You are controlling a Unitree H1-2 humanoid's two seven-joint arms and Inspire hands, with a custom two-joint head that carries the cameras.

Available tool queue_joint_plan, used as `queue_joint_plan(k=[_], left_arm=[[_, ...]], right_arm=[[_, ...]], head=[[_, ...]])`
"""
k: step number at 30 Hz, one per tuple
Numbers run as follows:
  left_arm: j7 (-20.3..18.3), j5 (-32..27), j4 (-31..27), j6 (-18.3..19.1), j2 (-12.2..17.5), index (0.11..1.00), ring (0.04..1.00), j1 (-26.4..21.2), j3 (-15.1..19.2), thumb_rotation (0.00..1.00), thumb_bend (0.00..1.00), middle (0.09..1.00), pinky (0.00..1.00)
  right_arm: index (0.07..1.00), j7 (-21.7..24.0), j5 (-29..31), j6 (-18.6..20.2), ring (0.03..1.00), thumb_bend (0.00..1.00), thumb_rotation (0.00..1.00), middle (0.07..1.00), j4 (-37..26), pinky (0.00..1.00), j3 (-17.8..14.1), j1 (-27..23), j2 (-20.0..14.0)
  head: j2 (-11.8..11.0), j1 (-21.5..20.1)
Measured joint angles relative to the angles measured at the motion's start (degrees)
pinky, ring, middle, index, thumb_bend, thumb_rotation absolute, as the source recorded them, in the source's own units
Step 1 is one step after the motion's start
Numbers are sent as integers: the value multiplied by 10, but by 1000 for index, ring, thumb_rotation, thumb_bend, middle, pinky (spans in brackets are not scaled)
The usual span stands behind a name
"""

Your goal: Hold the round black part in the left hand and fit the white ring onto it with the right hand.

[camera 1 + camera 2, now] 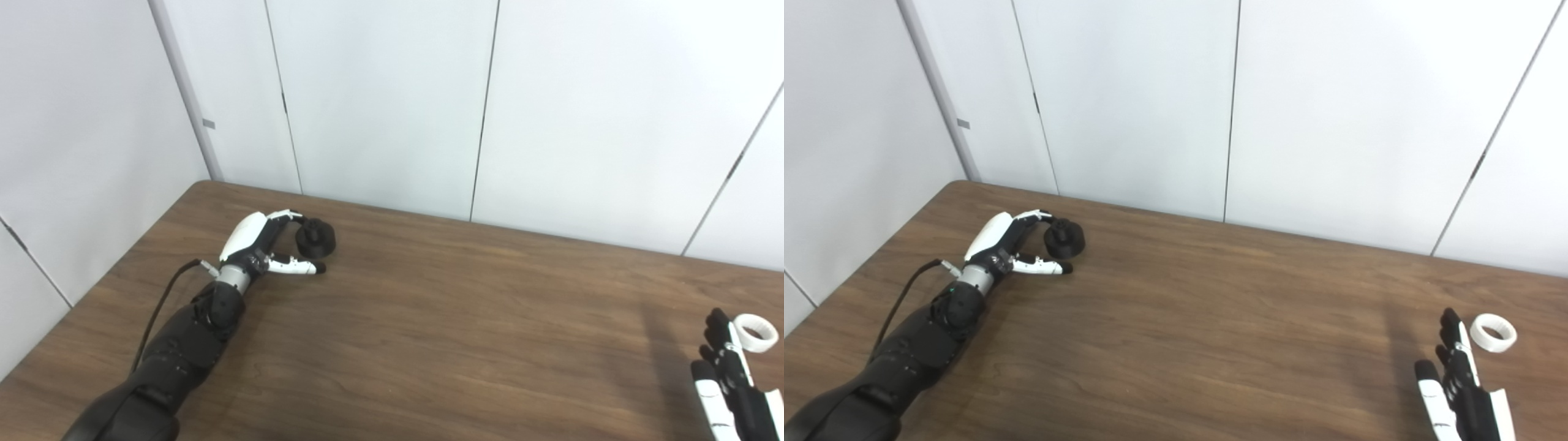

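The round black part (316,237) stands on the brown table (429,318) at the far left. My left hand (264,245) is open next to it, its fingers curved around the part's left side and its thumb stretched out in front of it, not closed on it. The white ring (756,332) lies flat on the table at the far right; it also shows in the right eye view (1493,332). My right hand (1458,380) is open just left of and in front of the ring, fingers pointing up, apart from the ring.
White wall panels (392,104) stand right behind the table's far edge. The table's left edge runs close to my left arm (171,355). A black cable (160,306) loops off the left wrist.
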Motion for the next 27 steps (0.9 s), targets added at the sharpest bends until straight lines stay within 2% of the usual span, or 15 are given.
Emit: queue_joint_plan(k=[5, 12, 19, 27], left_arm=[[0, 1, 8, 0, 0, 767, 942, -7, -5, 221, 970, 903, 920], [-3, 1, 15, -1, -1, 767, 947, -11, -9, 207, 954, 899, 952], [-1, 7, 28, -4, 3, 763, 933, -19, -22, 237, 945, 889, 923], [0, 7, 33, -5, 5, 762, 940, -21, -27, 249, 938, 894, 940]], right_arm=[[987, 0, 0, 0, 1000, 358, 849, 1000, -8, 989, 1, 8, 2], [976, -2, -6, 0, 1000, 361, 842, 993, -12, 999, 0, 10, 3], [961, -3, -3, 0, 997, 422, 822, 983, -18, 981, -1, 15, 4], [965, -3, 3, 0, 1000, 409, 828, 989, -19, 986, -2, 15, 5]], head=[[2, 0], [11, 0], [17, -2], [23, 0]])
